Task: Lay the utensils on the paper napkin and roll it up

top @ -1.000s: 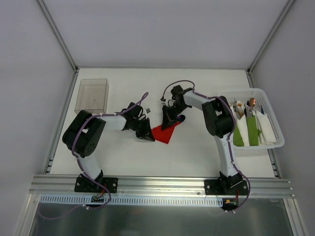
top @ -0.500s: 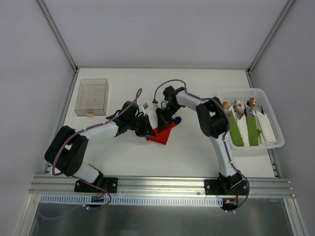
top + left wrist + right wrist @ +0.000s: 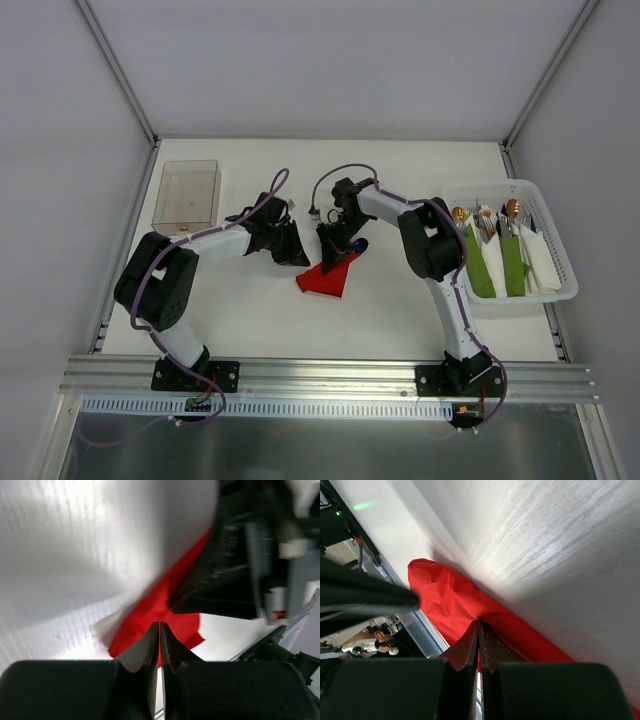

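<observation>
- White worktop [image 3: 400, 300] inside pale enclosure walls carries everything.
- Near its middle lies the paper napkin [image 3: 324, 279], bright red and no longer flat: it is bunched into a narrow wedge with its far edge folded over.
- The utensils [image 3: 360, 243] show only as a small blue glint at the wedge's far right end. The rest seems to be wrapped inside, though I cannot confirm both are there.
- The right fingers [image 3: 467, 647] are pressed together, tips on a crease of the red paper. Whether they pinch a fold cannot be told.
- The left fingers [image 3: 145, 647] are also closed and hold nothing, with their tips just beside the napkin's left edge.
- Judged progress: loading looks done and rolling is under way. The bundle is loose and uneven, so tightening and finishing the roll remain.
- Farther out, a white basket [image 3: 560, 292] on the right holds green napkin bundles, white napkins and copper-headed utensils. A clear plastic box [image 3: 188, 195] stands far left.
- No brand, label or writing is legible.
</observation>
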Action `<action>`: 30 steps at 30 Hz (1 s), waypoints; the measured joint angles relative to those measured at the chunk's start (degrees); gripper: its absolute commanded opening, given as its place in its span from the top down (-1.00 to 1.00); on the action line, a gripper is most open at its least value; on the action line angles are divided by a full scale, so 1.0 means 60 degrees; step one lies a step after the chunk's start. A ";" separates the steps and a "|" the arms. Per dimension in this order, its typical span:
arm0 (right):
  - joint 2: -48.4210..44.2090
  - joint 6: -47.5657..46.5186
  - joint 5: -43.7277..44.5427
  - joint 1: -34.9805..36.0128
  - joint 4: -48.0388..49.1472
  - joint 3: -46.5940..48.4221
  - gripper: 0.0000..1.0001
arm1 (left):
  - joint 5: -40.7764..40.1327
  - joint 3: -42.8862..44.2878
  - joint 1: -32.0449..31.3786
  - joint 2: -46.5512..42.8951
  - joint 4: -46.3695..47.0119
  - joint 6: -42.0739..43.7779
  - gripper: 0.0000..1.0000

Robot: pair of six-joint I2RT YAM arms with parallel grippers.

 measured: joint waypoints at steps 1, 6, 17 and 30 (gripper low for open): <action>0.0000 -0.0087 -0.0007 0.0000 -0.0051 0.0000 0.97 | -0.0011 -0.0004 0.0000 0.0157 -0.0117 0.0000 0.94; 0.0000 -0.0659 -0.0022 0.0004 -0.0408 0.0000 0.96 | -0.0127 -0.0080 -0.0007 0.0528 -0.0474 0.0000 0.96; 0.0310 -0.2463 0.0015 0.0113 -0.1905 0.0397 0.95 | 0.0106 -0.0991 -0.0874 0.0353 -0.0390 -0.0080 0.98; 0.0459 -0.4229 0.0113 0.0514 -0.3064 0.0433 0.94 | -0.0754 -0.2546 -0.1129 -0.3326 0.0280 -0.0637 0.94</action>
